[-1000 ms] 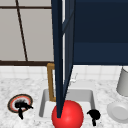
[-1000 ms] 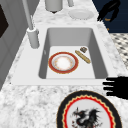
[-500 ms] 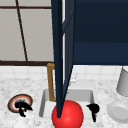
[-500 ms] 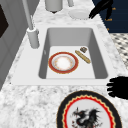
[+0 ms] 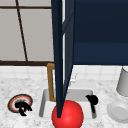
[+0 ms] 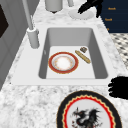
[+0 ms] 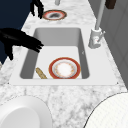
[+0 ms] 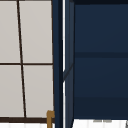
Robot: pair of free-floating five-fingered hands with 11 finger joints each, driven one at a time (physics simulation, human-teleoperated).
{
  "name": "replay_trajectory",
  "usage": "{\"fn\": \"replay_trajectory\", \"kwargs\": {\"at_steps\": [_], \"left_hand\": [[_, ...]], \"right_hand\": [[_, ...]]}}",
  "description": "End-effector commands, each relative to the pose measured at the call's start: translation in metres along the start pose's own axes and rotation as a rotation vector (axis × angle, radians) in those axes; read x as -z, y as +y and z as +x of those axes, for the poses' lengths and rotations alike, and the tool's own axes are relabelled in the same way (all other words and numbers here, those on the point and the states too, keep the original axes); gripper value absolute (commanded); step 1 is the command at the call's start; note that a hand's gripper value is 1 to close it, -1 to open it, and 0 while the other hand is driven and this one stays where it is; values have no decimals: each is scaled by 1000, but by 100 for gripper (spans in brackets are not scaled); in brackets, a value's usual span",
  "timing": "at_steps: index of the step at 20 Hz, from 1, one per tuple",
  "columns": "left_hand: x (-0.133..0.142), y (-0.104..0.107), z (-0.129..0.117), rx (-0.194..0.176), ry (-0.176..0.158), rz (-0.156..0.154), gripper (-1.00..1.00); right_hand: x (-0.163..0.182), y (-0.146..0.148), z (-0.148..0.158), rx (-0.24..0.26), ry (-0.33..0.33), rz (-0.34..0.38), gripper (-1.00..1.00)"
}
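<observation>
A: Front view first: we see our left hand (image 5: 22, 107) over the dragon plate (image 5: 20, 102) on the bench (image 5: 15, 86), left of the sink (image 5: 45, 100), its fingers curled downward with nothing between them

B: And our right hand (image 5: 92, 99) hangs over the right part of the sink, fingers stretched out and loose, gripping nothing. From the right side we see it (image 7: 20, 40) reaching in over the near-left rim of the basin (image 7: 57, 35)

A: In the basin lie a red-rimmed plate (image 7: 64, 68) and, just beside it, a brown stick (image 7: 41, 73)

B: A white plate (image 5: 118, 112) sits on the bench to the right, near a grey canister (image 5: 123, 82). The faucet (image 7: 96, 37) stands at the far rim

A: A dark blue cabinet door (image 5: 62, 50) hangs open above
</observation>
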Motion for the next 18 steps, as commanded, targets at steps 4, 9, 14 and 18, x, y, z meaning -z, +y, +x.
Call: {"fn": "replay_trajectory", "kwargs": {"at_steps": [4,9,14,18], "left_hand": [[0,0,0,1,1,1,0],[0,0,0,2,1,1,0],[0,0,0,2,2,2,0],[0,0,0,3,2,2,0]], "right_hand": [[49,-19,-5,-17,9,-110,-100],[87,-36,-9,-27,13,-144,-100],[121,-59,-7,-59,36,-166,-100],[149,-76,-6,-68,47,-188,-100]]}}
